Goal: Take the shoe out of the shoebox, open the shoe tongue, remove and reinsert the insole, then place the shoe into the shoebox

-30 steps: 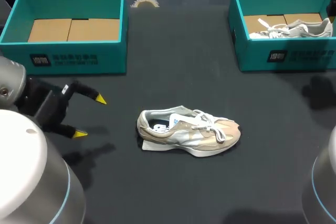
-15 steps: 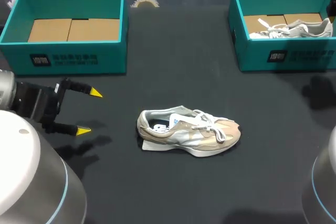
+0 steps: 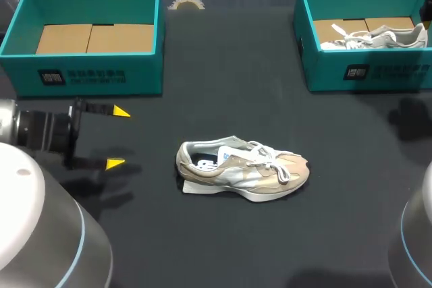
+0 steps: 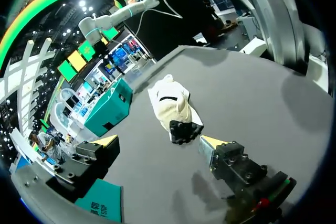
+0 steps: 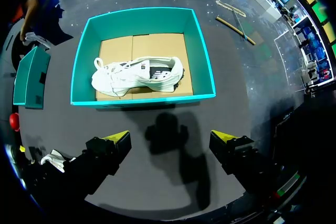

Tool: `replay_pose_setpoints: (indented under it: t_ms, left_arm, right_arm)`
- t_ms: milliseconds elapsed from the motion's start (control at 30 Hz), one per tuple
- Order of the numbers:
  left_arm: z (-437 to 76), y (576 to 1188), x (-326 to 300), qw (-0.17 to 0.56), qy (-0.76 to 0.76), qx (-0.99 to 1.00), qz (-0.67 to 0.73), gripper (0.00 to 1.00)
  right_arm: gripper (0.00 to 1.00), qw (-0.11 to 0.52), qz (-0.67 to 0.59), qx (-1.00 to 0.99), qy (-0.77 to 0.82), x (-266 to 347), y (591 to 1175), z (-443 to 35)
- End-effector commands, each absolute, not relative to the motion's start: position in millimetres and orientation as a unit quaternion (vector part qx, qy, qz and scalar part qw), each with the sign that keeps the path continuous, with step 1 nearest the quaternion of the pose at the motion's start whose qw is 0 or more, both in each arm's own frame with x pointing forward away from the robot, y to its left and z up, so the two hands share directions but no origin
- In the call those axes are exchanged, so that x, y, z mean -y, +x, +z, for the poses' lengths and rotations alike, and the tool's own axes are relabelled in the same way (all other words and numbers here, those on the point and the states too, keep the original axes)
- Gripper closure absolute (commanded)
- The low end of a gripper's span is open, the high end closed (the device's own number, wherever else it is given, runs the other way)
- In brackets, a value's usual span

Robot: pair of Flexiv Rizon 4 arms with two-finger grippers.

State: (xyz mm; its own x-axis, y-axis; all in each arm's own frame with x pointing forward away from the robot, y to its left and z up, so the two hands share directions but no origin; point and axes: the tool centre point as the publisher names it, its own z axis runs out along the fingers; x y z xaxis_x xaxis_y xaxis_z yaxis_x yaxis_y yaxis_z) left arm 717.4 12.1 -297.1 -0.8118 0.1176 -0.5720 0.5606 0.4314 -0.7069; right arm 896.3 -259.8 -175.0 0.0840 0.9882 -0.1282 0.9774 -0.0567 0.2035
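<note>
— So, where does your left gripper (image 3: 119,137) stand against the shoe (image 3: 243,168)?

— Take it from the left. The left shoebox (image 3: 94,75) shows its cardboard floor, and your left gripper hangs just in front of it with its fingers wide apart and nothing between them. The shoe lies mid-table, off to that gripper's right and well apart from it. Its long axis runs left to right, heel end toward the gripper.

— And your other arm?

— Farther off. Your right gripper (image 5: 169,136) hovers before the right shoebox (image 5: 142,98), fingers spread and holding nothing. A second, white shoe (image 5: 137,75) lies inside that box. I'd judge the left your nearer arm for the heel.

— What differs from a second ago?

— The shoe has not shifted. Your left wrist has turned, so its tips now point level toward the heel.
</note>
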Motion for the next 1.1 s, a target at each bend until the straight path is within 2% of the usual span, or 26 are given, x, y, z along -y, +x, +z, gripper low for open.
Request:
replay_pose_setpoints:
  t_ms: [33, 500, 800, 1100]
  left_arm:
    - [-308.3, 728.7, -4.5, 0.222, 0.192, -0.807, -0.513, 0.00]
    - [-308.6, 729.5, -3.0, 0.210, 0.197, -0.807, -0.515, 0.00]
    - [-325.9, 712.0, -2.8, 0.132, 0.114, -0.795, -0.581, 0.00]
    - [-320.7, 705.6, -4.9, 0.141, 0.133, -0.804, -0.562, 0.00]
  right_arm:
    - [0.00, 0.119, 0.021, -0.676, 0.727, 259.2, 896.9, -174.7]
    - [0.00, 0.119, 0.021, -0.676, 0.727, 259.2, 896.9, -174.7]
    - [0.00, 0.119, 0.021, -0.676, 0.727, 259.2, 896.9, -174.7]
    - [0.00, 0.119, 0.021, -0.676, 0.727, 259.2, 896.9, -174.7]
